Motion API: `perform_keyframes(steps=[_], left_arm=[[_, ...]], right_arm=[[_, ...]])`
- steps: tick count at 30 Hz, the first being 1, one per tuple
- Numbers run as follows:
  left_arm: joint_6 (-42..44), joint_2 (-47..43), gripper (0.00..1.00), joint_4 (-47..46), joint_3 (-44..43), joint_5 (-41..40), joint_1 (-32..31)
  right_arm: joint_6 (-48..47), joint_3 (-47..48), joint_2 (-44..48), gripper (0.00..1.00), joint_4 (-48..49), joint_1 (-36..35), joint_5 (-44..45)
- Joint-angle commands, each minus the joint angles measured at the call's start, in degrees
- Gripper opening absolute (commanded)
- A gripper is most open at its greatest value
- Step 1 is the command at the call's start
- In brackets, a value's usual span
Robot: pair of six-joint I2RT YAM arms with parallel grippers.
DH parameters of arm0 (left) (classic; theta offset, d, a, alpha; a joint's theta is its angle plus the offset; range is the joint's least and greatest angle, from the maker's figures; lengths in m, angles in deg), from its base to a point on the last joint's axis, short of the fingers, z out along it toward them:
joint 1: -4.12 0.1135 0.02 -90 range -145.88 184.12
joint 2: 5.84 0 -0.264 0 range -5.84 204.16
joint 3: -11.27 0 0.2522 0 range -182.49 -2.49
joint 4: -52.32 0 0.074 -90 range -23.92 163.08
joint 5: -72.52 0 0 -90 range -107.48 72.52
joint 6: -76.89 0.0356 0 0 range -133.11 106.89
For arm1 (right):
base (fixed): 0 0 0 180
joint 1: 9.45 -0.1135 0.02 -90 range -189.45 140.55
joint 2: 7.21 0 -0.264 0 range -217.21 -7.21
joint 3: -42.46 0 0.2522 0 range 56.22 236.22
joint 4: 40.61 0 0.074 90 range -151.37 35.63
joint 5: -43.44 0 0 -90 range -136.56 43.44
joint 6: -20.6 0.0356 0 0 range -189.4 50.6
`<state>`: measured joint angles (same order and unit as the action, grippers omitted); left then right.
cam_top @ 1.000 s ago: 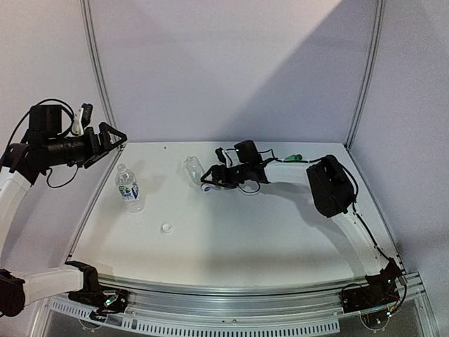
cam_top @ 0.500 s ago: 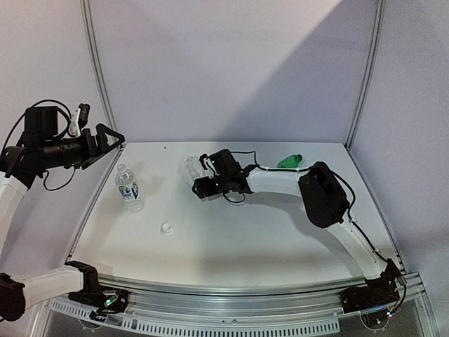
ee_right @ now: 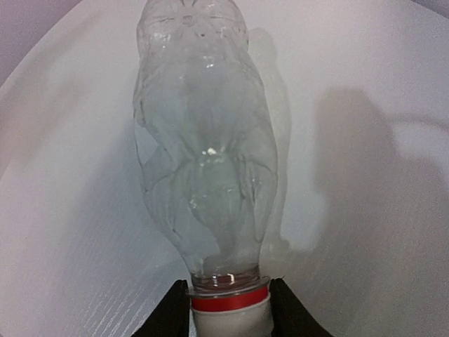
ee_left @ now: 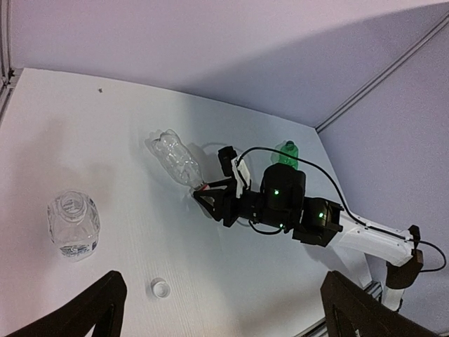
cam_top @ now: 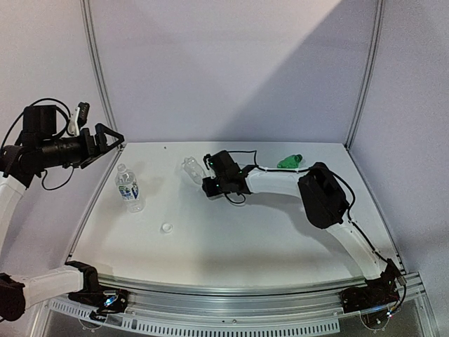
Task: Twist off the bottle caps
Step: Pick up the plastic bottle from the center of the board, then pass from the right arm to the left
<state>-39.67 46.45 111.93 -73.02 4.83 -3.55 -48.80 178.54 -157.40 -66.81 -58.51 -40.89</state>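
A clear unlabelled bottle point(ee_right: 203, 154) lies on its side on the table point(cam_top: 231, 239), its white cap point(ee_right: 228, 319) below a red ring. My right gripper point(ee_right: 228, 286) is shut on that cap, one black finger against each side. From above, the right gripper point(cam_top: 208, 184) sits at the near end of this bottle point(cam_top: 191, 167). The labelled bottle point(cam_top: 129, 188) stands upright with an open mouth point(ee_left: 73, 210). A loose white cap point(cam_top: 167, 227) lies near it. The green bottle point(cam_top: 289, 161) lies at the back right. My left gripper point(cam_top: 112, 139) hangs open, high at the left.
The table's left edge and a metal post point(cam_top: 98, 77) run close by the left arm. The right arm point(cam_top: 323, 193) stretches across the right half of the table. A cable point(ee_left: 280, 151) loops over the right wrist.
My right gripper sank a little at the lying bottle's neck and closed on its cap. The left arm has barely moved and stays open.
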Motion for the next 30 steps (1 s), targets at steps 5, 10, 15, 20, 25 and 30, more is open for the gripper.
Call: perform_keyframes(steps=[5,10,15,20,25,30], left_arm=[[0.88,-1.52,0.99,1.76,-0.64,0.13,-0.58],[1.65,-2.81,0.99,2.05,-0.28,-0.52,-0.6],[3.38,-3.39,0.99,2.65,-0.8,-0.93,-0.56],[5.54,-2.92,0.99,3.45,-1.8,-0.33,-0.51],[7.42,-3.06,0.99,3.58,-1.96,0.59,-0.52],[9.4,-2.7,0.99,4.31,-2.51,-1.02,-0.81]], right_arm=[[-2.7,-0.91,0.14,0.23,1.81,-0.24,-1.21],[-6.47,-3.23,4.36,0.13,1.45,-0.22,-0.45],[-12.18,-9.77,12.07,0.08,2.61,-0.17,0.11],[-15.23,-16.59,20.85,0.04,1.38,0.0,-1.82],[-16.09,-21.98,29.95,0.02,-3.78,0.04,-4.83],[-14.74,-30.5,39.53,0.0,-6.31,0.05,-5.05]])
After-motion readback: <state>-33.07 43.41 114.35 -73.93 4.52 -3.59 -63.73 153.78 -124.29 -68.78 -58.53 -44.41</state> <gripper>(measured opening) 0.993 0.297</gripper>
